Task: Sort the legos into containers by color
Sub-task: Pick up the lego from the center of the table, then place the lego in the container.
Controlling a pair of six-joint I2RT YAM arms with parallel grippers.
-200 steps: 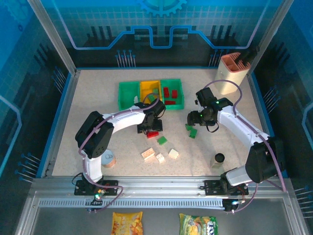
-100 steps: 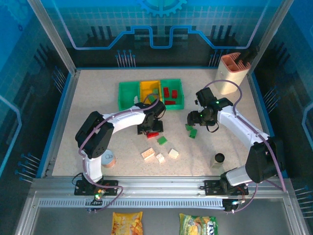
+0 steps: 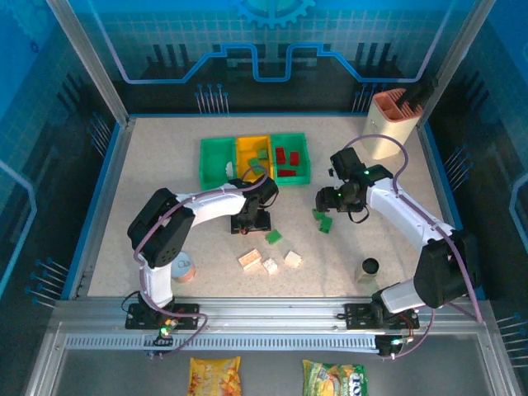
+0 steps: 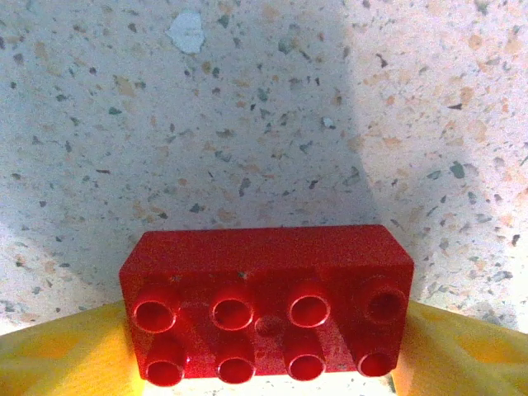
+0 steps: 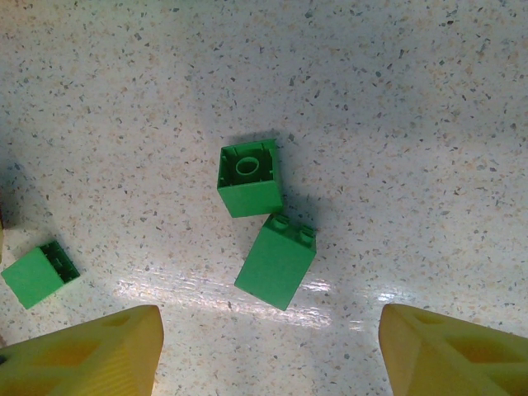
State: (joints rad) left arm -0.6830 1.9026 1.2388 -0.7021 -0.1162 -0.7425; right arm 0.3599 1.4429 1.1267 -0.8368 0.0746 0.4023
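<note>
Near rail: you have two snack packets [image 3: 214,375] lying in front of the arm bases, off the counter [image 3: 157,177].
Near left: a round tin can [image 3: 183,270] stands on the counter close to the left arm's base.
Near right: a small black cup [image 3: 369,266] stands close to the right arm.
Cream bricks: you see three cream bricks [image 3: 270,264] grouped near the middle of the counter, between the can and the cup.
Lone green brick: one green brick [image 3: 273,237] lies just beyond the cream group, right of your left claw.
Left claw: your left claw [image 3: 252,219] points down at mid-counter, clamped on the red brick [image 4: 266,305]; the yellow fingers [image 4: 58,355] meet its two short ends, studs facing the wrist camera.
Right claw: your right claw [image 5: 268,330] hangs over the counter's right half with its fingers [image 5: 99,346] wide apart and nothing between them.
Green pair: two green legos [image 5: 262,223] lie on the counter below the right claw, touching at a corner, one with its hollow underside toward the camera, the other on its side.
Containers: the three joined bins [image 3: 216,157] sit at far centre, green, yellow, green from left to right.
Right bin: you can see several red bricks [image 3: 285,161] in it.
Far right: a tall beige-and-salmon holder [image 3: 386,124] stands in the corner.
</note>
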